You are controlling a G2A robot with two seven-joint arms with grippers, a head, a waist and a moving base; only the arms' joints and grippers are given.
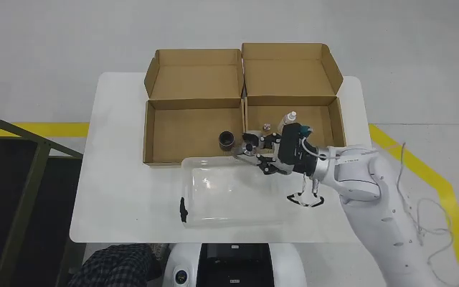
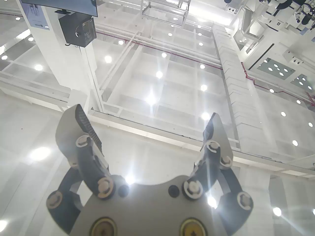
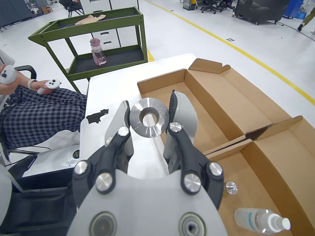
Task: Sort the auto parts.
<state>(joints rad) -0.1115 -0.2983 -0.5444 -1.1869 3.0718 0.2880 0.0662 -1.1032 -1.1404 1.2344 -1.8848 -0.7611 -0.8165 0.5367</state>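
Steel ring (image 3: 149, 117) pinched by right fingers (image 3: 183, 109) beside cardboard box (image 3: 221, 99), spray bottle (image 3: 258, 221) near; left fingers (image 2: 81, 128) spread.

Silver metal ring (image 3: 158, 128) held in right gripper (image 3: 149, 110)

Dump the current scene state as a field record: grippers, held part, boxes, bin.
right gripper: shut on silver metal disc with a centre hole, held near the boxes' front walls
left gripper: open, holding nothing, pointing at the ceiling
left cardboard box: lid open, holds one black cylindrical part
right cardboard box: lid open, holds small silver metal part and clear spray bottle
clear plastic bin: on white table, in front of both boxes
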